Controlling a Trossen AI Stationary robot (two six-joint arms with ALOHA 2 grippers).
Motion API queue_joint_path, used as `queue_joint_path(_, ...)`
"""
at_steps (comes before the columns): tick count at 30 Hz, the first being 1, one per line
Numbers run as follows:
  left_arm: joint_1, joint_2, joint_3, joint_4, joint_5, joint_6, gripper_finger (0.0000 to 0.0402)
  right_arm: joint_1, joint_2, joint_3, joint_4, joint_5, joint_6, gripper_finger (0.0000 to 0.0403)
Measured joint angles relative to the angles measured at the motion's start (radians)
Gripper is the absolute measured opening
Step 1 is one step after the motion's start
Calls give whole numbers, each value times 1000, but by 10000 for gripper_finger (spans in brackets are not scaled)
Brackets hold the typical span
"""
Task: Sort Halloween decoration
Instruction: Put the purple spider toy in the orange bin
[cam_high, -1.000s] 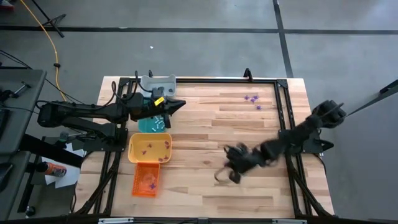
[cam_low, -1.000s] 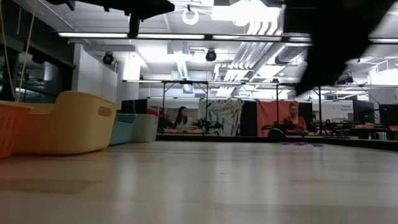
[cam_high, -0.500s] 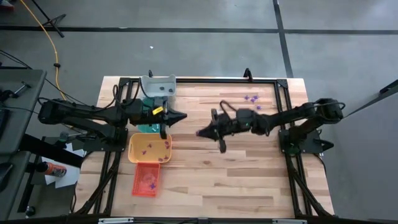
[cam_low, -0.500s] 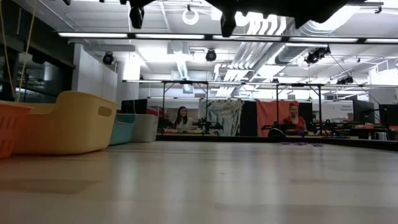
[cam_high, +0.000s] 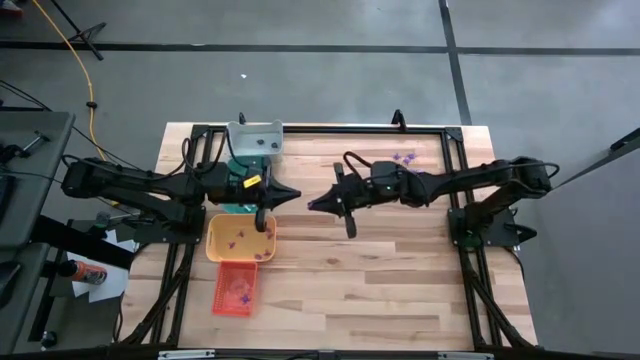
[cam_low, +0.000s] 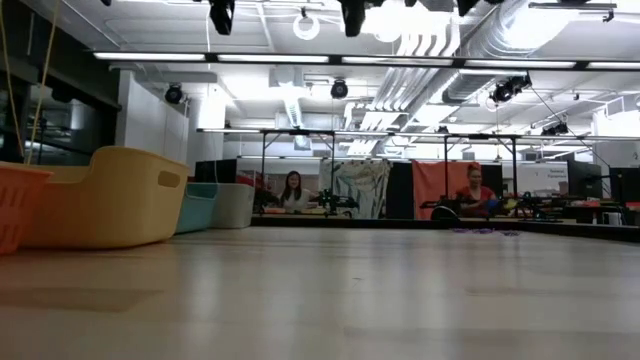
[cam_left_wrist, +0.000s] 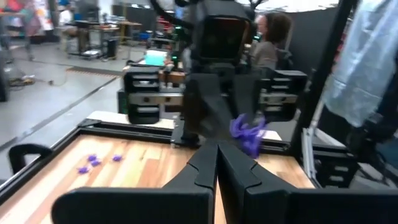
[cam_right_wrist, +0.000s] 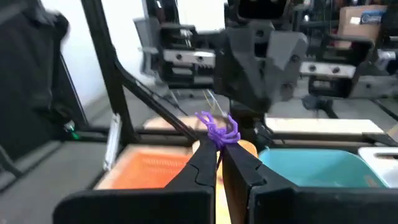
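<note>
My right gripper (cam_high: 316, 203) hangs level above the middle of the table, pointing toward the table's left, shut on a small purple Halloween decoration (cam_right_wrist: 217, 131). The left wrist view also shows this decoration (cam_left_wrist: 249, 132). My left gripper (cam_high: 296, 194) faces it tip to tip a short way off, level and shut with nothing in it (cam_left_wrist: 216, 151). More purple decorations (cam_high: 405, 158) lie loose on the wood at the far right. Others lie in the yellow tray (cam_high: 240, 238) and the orange tray (cam_high: 236, 288). My right gripper pinches the purple decoration by its lower part (cam_right_wrist: 218, 140) between the ends of its two fingers. The fingers come level from the table's right. The decoration's thin curled legs stick out past the fingertips, and it is lifted well clear of the table.
Grey (cam_high: 253, 137), teal (cam_high: 238, 182), yellow and orange trays stand in a row along the table's left side, under and beside my left arm. A black frame (cam_high: 455, 170) borders the table. The near right wood is bare. People sit at desks in the room beyond (cam_low: 292, 190).
My right gripper has risen from low over the near middle of the table and swung toward the far and left edges. It has tipped from pointing down to level and now faces my left gripper. My left gripper has swung a little toward the near edge.
</note>
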Motion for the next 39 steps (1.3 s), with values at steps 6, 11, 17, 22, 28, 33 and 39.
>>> queue_joint_path(6, 28, -32, 0, -29, 54, 40, 0, 14, 18, 67, -120, 13, -20, 0)
queue_joint_path(11, 83, -77, 0, -54, 91, 41, 0, 81, 150, 64, -148, 12, 12, 0)
queue_joint_path(17, 106, -97, 0, -53, 95, 42, 0, 168, 419, 120, 8, 22, 61, 0)
queue_joint_path(22, 105, -96, 0, -51, 95, 41, 0, 207, 651, 344, 50, 89, 45, 0)
queue_joint_path(28, 105, -96, 0, -51, 95, 41, 0, 216, 868, 679, 19, 105, 45, 0)
queue_joint_path(33, 105, -96, 0, -52, 95, 41, 0, 220, 973, 878, -176, 102, 45, 0)
queue_joint_path(39, 105, -96, 0, -52, 95, 41, 0, 220, 998, 939, -225, 93, 95, 4)
